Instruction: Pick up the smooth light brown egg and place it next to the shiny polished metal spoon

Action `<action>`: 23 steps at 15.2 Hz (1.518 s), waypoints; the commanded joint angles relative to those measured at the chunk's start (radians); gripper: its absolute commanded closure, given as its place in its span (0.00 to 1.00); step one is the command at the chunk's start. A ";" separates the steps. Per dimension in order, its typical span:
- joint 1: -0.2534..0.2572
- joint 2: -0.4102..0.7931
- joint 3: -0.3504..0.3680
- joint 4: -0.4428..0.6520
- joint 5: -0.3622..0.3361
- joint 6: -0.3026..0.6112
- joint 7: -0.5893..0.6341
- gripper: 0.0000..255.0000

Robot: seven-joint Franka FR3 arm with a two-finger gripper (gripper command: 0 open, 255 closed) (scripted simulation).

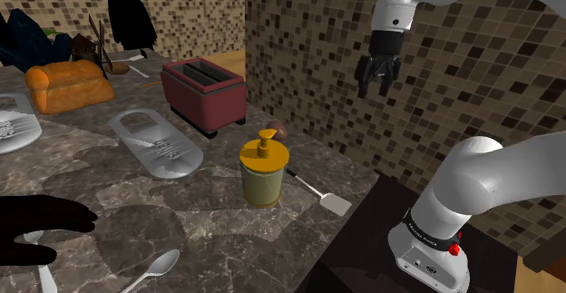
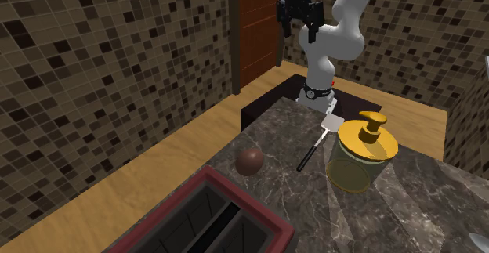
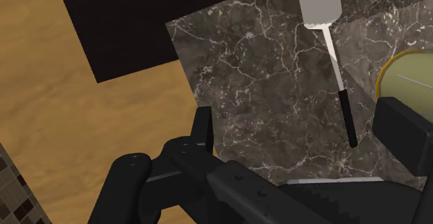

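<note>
Jaws apart, empty, held high over the tabletop (image 1: 218,237) edge, likely for a clear descent. Brown egg (image 2: 250,160) lies untouched near the soap dispenser (image 1: 263,175) — spoon (image 1: 161,264) well apart.

Walls: mosaic walls (image 1: 299,46) of small square tiles in tan, brown and near-black, meeting at a corner behind the counter.
Floor: light honey-brown wooden plank floor (image 2: 172,153), running between the tiled wall and the counter's edge.
Furniture: dark grey marble countertop (image 1: 218,237) with white veins and a square corner.
Door: reddish-brown wooden panel (image 2: 255,32), upright beside the tiled wall.
Light: dim and even, with soft shadows on the marble.
</note>
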State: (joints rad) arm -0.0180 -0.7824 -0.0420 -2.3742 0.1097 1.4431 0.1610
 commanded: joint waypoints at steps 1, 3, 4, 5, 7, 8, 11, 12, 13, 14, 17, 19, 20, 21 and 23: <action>0.000 0.000 0.000 0.000 0.000 0.000 0.000 0.00; 0.006 0.065 0.010 0.004 0.005 0.060 0.001 0.00; 0.008 0.099 0.015 0.008 0.007 0.089 0.001 0.00; 0.011 0.133 0.019 0.013 0.009 0.117 0.001 0.00; 0.016 0.204 0.028 0.029 0.012 0.172 0.002 0.00; 0.019 0.240 0.033 0.038 0.013 0.198 0.003 0.00; 0.025 0.352 0.045 0.076 0.016 0.270 0.006 0.00; 0.028 0.389 0.049 0.091 0.016 0.291 0.007 0.00; 0.030 0.427 0.053 0.107 0.016 0.312 0.008 0.00; 0.032 0.466 0.056 0.125 0.016 0.332 0.010 0.00; 0.037 0.581 0.066 0.186 0.013 0.385 0.015 0.00; 0.041 0.659 0.072 0.233 0.009 0.414 0.019 0.00; 0.043 0.698 0.075 0.259 0.007 0.427 0.022 0.00; 0.045 0.737 0.077 0.285 0.005 0.438 0.024 0.00; 0.049 0.816 0.082 0.343 -0.001 0.458 0.030 0.00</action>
State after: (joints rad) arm 0.0275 -0.0079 0.0357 -2.0616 0.1108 1.8899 0.1851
